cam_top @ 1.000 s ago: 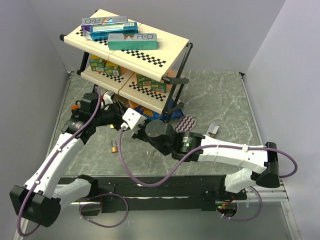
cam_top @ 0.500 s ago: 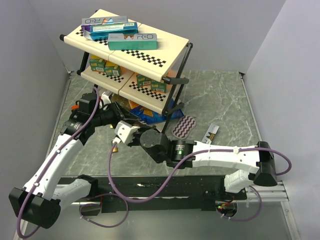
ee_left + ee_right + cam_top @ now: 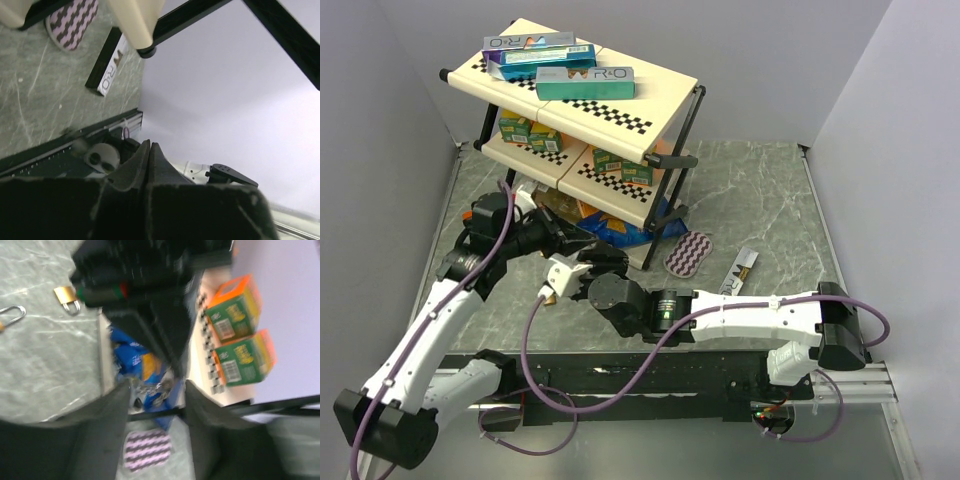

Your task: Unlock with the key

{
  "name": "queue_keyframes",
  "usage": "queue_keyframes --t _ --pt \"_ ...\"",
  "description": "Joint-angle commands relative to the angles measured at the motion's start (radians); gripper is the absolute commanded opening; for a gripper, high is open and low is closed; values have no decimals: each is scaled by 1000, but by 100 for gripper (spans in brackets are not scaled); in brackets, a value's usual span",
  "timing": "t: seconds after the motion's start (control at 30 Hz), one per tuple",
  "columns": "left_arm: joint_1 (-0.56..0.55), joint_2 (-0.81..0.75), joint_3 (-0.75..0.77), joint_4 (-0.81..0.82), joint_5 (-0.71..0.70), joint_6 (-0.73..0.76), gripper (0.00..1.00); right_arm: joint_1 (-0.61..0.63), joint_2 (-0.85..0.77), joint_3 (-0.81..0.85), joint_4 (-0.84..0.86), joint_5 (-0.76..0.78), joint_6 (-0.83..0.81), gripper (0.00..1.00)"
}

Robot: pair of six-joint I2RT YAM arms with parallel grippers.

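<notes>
A small brass padlock (image 3: 67, 296) lies on the marble table, partly hidden by my right wrist in the top view (image 3: 548, 296). A second padlock (image 3: 12, 314) lies left of it, cut off by the frame edge; the key itself does not show clearly. My left gripper (image 3: 149, 150) is shut, fingers pressed together with nothing showing between them. It hovers under the shelf's front edge (image 3: 570, 240). My right gripper (image 3: 157, 395) is open and empty, close in front of the left one (image 3: 603, 260). The right wrist view is blurred.
A three-tier shelf rack (image 3: 650, 110) with boxes stands at the back left. On its bottom tier lies a blue snack bag (image 3: 610, 228). A purple zigzag pouch (image 3: 688, 252) and a flat dark box (image 3: 741, 267) lie right of the grippers. Green-orange cartons (image 3: 240, 340) sit on the middle shelf.
My right arm has dipped slightly, and its gripper has opened. The left gripper has closed fully and barely moved.
</notes>
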Motion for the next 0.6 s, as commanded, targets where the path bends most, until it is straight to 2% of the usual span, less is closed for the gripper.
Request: queue_keyframes --t 0.0,0.07,0.1,0.23,0.3,0.37,0.43,0.47,0.57 --pt "0 -71 -26 146 -100 4 1 -4 -29 32 -155 13 193 65" --pt "3 -87 -28 158 -139 82 1 -6 -58 35 -199 -9 286 71" --pt "5 -92 -31 169 -144 108 1 -7 -69 35 -238 -24 319 80" --pt "6 -137 -36 230 -172 249 1 -61 -147 29 -322 -182 527 86" --pt "6 -156 -34 233 -167 347 1 -93 -204 29 -354 -260 593 86" --pt "6 -169 -36 256 -137 436 1 -180 -263 40 -376 -444 701 85" --pt "6 -195 -48 287 -71 476 1 -249 -310 23 -349 -600 829 84" --pt "6 -204 -57 310 -49 501 1 -310 -346 15 -333 -744 865 83" --pt "6 -242 -117 423 66 492 1 -386 -400 -14 -260 -945 989 77"
